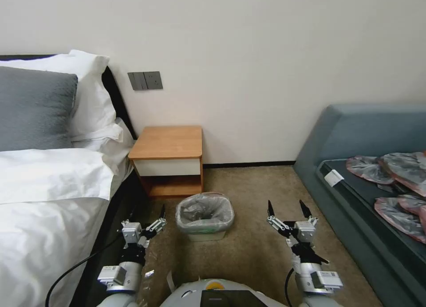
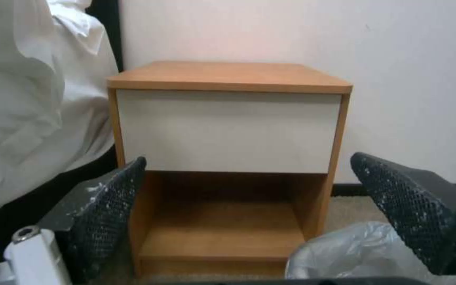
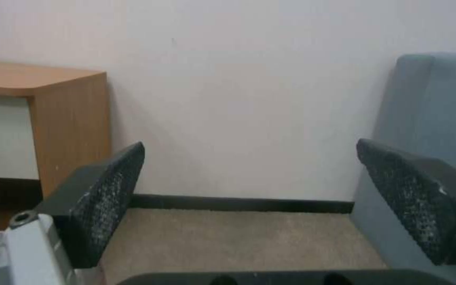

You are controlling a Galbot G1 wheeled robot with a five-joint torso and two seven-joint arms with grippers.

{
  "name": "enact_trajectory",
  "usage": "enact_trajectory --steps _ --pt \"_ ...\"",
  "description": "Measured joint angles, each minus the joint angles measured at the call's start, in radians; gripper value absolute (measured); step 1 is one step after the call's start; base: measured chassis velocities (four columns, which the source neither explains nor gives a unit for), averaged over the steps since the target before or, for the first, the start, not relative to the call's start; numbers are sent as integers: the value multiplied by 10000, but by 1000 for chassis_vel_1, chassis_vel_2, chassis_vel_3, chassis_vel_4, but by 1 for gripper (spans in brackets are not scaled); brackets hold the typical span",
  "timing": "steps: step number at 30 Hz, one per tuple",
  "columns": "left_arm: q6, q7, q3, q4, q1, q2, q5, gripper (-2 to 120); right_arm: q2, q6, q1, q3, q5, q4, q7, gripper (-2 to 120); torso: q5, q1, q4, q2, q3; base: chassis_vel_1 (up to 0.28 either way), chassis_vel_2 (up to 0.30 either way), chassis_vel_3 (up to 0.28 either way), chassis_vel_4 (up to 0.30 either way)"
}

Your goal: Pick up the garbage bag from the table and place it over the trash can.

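Observation:
The garbage bag (image 1: 208, 206), wrinkly translucent grey plastic, lies draped over the rim and down inside the cream trash can (image 1: 207, 235), which stands on the carpet in front of the table (image 1: 167, 142). The wooden top of the table is bare. My left gripper (image 1: 148, 216) hangs open just left of the bin, with nothing between its fingers. On the bin's right, my right gripper (image 1: 286, 205) is also open and holds nothing. In the left wrist view the left gripper (image 2: 249, 158) faces the table (image 2: 228, 75), with the bag (image 2: 354, 249) by one finger. The right gripper (image 3: 250, 144) faces the wall.
A bed (image 1: 49, 187) with white sheets and pillows runs along the left, close to my left arm. A blue-grey sofa (image 1: 355, 134) on the right carries several flat grey-and-red bags (image 1: 395, 183). Beige carpet (image 1: 253, 249) lies open between bin and sofa.

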Motion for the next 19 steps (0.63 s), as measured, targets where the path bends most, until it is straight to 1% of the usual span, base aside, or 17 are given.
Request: enact_trajectory --steps 19 --pt "16 5 -5 13 -12 11 -6 99 -3 -6 1 -8 2 -1 13 100 0 1 0 0 0 0 0 0 0"
